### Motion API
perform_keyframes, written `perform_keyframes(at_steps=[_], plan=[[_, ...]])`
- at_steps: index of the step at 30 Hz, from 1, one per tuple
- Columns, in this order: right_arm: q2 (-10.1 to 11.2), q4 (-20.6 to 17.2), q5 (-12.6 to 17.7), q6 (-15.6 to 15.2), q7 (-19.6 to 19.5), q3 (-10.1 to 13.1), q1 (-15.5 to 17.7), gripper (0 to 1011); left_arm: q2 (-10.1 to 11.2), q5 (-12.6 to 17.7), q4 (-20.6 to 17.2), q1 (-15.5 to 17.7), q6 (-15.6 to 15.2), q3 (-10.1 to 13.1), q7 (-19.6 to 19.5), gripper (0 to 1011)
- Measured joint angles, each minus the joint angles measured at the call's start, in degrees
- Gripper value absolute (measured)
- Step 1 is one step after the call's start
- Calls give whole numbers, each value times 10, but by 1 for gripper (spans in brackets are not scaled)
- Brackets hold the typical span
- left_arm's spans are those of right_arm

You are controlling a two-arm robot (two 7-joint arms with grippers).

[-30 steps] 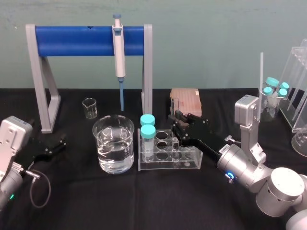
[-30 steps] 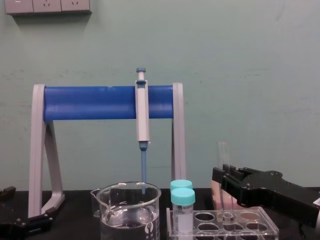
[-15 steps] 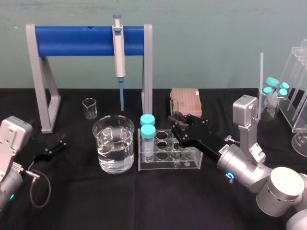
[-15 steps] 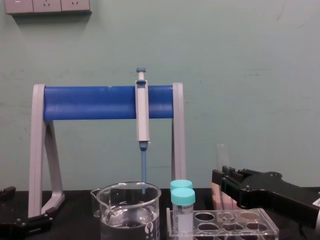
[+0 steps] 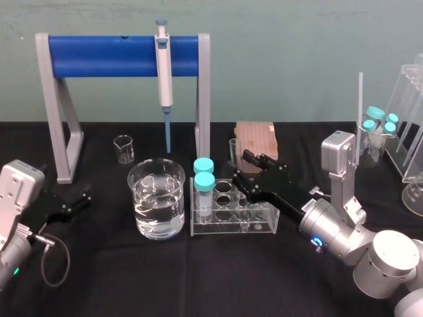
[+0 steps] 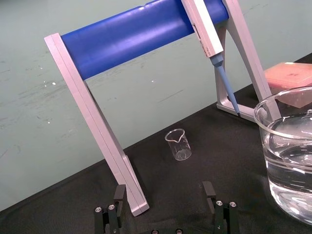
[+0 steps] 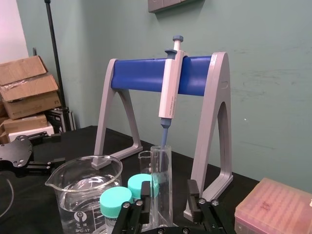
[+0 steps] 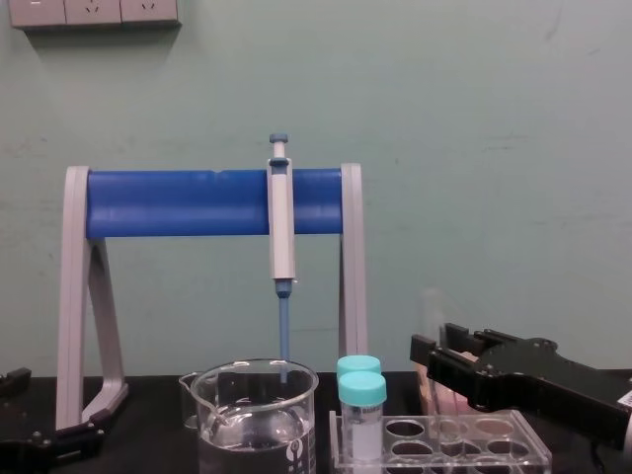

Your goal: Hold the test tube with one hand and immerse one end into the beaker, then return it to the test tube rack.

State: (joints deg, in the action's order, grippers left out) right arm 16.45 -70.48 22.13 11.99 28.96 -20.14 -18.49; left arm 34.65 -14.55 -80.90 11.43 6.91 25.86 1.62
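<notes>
Test tube (image 5: pixel 232 148) in the test tube rack (image 5: pixel 231 224), right gripper (image 5: pixel 239 165) around it
Head view: left gripper (image 5: pixel 74 201) lies well left of the rack. Left wrist view: its fingers (image 6: pixel 208 191) are spread (wide apart). Right wrist view: right fingers (image 7: pixel 145 191) are spread, with the tube loose between them. Chest view: tube rises above the rack.

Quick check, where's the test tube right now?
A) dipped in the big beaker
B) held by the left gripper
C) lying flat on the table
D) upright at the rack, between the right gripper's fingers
D: the test tube stands upright at the test tube rack between the right gripper's fingers, and the left gripper sits parked far left.
</notes>
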Motion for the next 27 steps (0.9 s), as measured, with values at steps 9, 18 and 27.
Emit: perform_keyframes(at_steps=[9,18,27], plan=[[0,0,1,0,0,0,0,741,0,0,0,0,0,0,0,1000],[0,0,1,1,0,0,0,966,0,0,0,0,0,0,0,1000],[4,-10,9,-3,4,3,5,1000,0,0,0,0,0,0,0,1000]])
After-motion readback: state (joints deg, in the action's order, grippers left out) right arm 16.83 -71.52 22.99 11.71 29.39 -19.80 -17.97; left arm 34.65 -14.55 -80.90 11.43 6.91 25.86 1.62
